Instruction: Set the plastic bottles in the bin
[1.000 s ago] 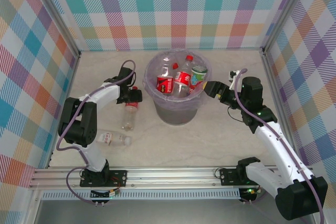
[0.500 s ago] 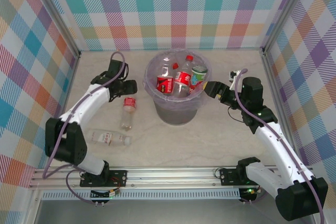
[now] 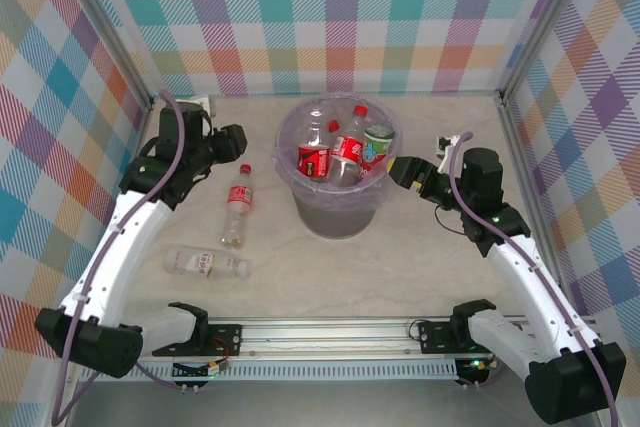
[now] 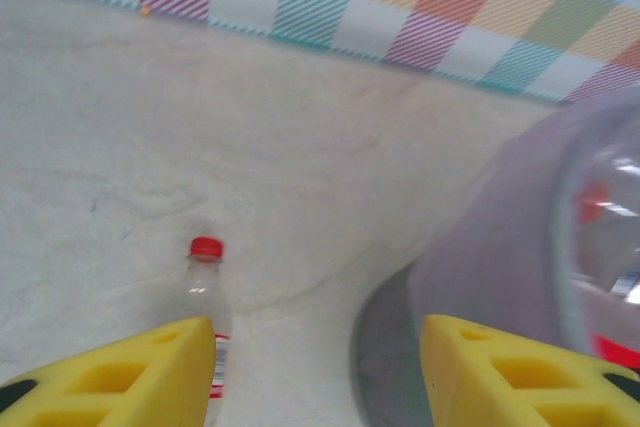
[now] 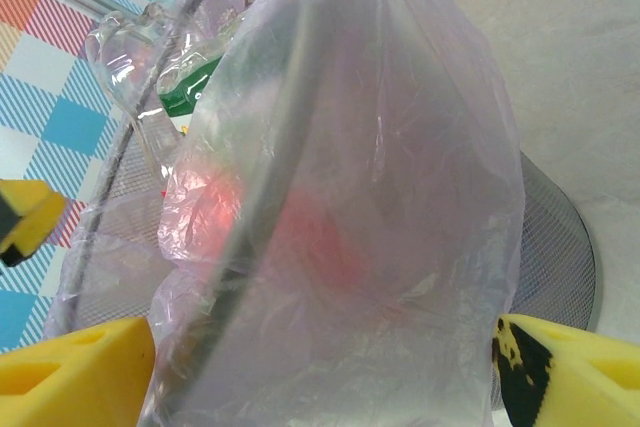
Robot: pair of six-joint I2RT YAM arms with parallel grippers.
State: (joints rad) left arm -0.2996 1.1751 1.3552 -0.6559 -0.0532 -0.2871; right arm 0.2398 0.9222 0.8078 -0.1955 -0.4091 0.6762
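The bin [image 3: 337, 209], a grey bucket lined with a lavender bag, holds several plastic bottles [image 3: 346, 151] with red labels. Two more bottles lie on the table to its left. One has a red cap [image 3: 238, 205] [image 4: 206, 292] and the other has a white label [image 3: 205, 263]. My left gripper [image 3: 234, 137] [image 4: 315, 377] hangs open beyond the red-capped bottle's cap, with nothing between its yellow fingers [image 4: 120, 372]. My right gripper [image 3: 405, 169] [image 5: 320, 387] is open at the bin's right rim. The bagged wall [image 5: 350, 247] lies between its fingers.
Checked walls enclose the table on three sides. Metal posts [image 3: 118, 47] stand at the back corners. The rail with both arm bases [image 3: 320, 332] runs along the near edge. Bare tabletop [image 3: 400, 267] lies in front of the bin.
My left gripper has drawn back from the red-capped bottle toward the far left and risen. That bottle now lies free, slightly shifted. The right arm has not moved.
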